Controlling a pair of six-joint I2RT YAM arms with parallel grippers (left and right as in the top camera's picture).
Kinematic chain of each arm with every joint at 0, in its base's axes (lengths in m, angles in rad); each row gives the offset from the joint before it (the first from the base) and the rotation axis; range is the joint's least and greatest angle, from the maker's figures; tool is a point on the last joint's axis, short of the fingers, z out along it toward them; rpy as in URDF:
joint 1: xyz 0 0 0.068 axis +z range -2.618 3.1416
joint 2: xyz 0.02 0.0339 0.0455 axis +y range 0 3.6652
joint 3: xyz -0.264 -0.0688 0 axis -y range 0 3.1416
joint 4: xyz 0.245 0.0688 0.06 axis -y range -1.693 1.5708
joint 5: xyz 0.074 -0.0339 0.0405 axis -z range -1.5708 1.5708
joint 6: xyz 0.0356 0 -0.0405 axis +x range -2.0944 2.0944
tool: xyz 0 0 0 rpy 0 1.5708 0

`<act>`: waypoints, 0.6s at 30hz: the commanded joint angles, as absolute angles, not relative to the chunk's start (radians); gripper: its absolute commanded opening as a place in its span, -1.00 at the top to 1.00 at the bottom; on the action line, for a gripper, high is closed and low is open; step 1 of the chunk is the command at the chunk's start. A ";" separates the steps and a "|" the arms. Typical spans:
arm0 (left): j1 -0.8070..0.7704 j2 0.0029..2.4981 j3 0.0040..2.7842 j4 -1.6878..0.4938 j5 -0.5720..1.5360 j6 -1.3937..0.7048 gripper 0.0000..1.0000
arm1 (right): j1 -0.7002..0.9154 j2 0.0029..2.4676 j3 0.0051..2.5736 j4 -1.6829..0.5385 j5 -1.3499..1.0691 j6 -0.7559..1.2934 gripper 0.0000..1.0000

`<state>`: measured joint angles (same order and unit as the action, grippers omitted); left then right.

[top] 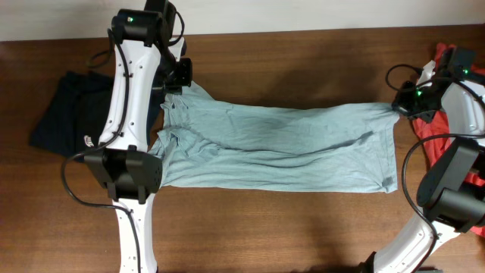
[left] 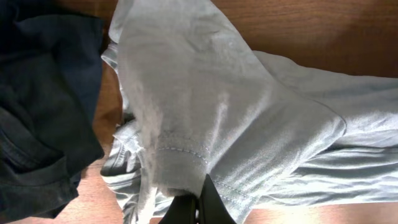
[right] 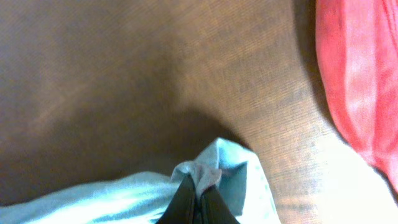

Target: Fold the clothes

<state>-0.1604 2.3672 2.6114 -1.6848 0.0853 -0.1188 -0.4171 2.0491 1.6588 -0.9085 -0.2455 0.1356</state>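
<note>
**Operator:** What did the overhead view give you?

**Spotter:** Your grey-blue shirt lay stretched lengthwise across the middle of the worktop, flat on the right and rumpled toward its left end. Your left gripper sat at the shirt's far left corner. Your right gripper sat at its far right corner. A navy shirt was bunched on the left, partly hidden under your left arm. A strip of bare worktop lay between it and the grey-blue one. A red shirt lay at the right edge, near the grey-blue hem but apart from it.

**Operator:** And the left wrist view?

**Spotter:** Your fingers were pinched tight on the grey-blue cloth close to a stitched hem, with no gap between them. The cloth rose away from them in a broad ridge. The navy shirt filled the left of that picture, right beside the grey-blue folds.

**Operator:** The right wrist view?

**Spotter:** That one was blurred, but you had the jaws pressed together on a small tuft at the grey-blue shirt's corner. Bare worktop lay beyond it. The red shirt showed in the upper right, well apart from the pinched corner.
</note>
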 commanded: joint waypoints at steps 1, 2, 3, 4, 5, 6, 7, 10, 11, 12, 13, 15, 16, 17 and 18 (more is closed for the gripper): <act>-0.154 2.339 2.627 -1.688 0.105 -0.057 0.99 | -0.421 2.020 1.680 -0.945 -0.205 0.146 0.92; -0.154 2.339 2.627 -1.688 0.121 -0.044 0.99 | -0.421 2.020 1.680 -0.955 -0.205 0.146 0.92; -0.154 2.339 2.627 -1.688 0.128 -0.034 0.99 | -0.421 2.020 1.680 -0.965 -0.205 0.146 0.92; -0.154 2.339 2.627 -1.688 0.132 -0.025 0.99 | -0.421 2.020 1.680 -0.981 -0.205 0.146 0.92; -0.154 2.339 2.626 -1.688 0.132 -0.017 0.99 | -0.421 2.020 1.680 -0.997 -0.205 0.146 0.92; -0.154 2.339 2.623 -1.688 0.134 -0.005 0.99 | -0.421 2.020 1.679 -1.015 -0.205 0.146 0.92; -0.154 2.339 2.619 -1.688 0.134 -0.004 0.99 | -0.421 2.020 1.679 -1.028 -0.205 0.146 0.92; -0.157 2.339 2.595 -1.688 0.135 0.006 0.99 | -0.421 2.020 1.679 -1.059 -0.207 0.142 0.92; -0.159 2.339 2.579 -1.688 0.134 0.018 0.99 | -0.421 2.020 1.679 -1.068 -0.209 0.142 0.92; -0.162 2.339 2.559 -1.688 0.134 0.024 0.99 | -0.421 2.020 1.679 -1.081 -0.210 0.143 0.92; -0.165 2.337 2.540 -1.688 0.134 0.025 0.99 | -0.421 2.020 1.679 -1.092 -0.210 0.142 0.92; -0.177 2.335 2.452 -1.688 0.131 0.040 0.99 | -0.419 2.020 1.679 -1.129 -0.215 0.143 0.92; -0.181 2.335 2.425 -1.688 0.124 0.043 0.99 | -0.418 2.020 1.679 -1.139 -0.217 0.143 0.90; -0.182 2.335 2.399 -1.688 0.115 0.044 0.99 | -0.418 2.020 1.678 -1.148 -0.217 0.143 0.87; -0.183 2.335 2.372 -1.688 0.104 0.047 0.99 | -0.418 2.020 1.678 -1.159 -0.216 0.143 0.85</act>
<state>-0.1703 2.3619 2.4542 -1.6852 0.1219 0.0082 -0.4175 2.0491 1.6588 -1.1336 -0.2253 0.1360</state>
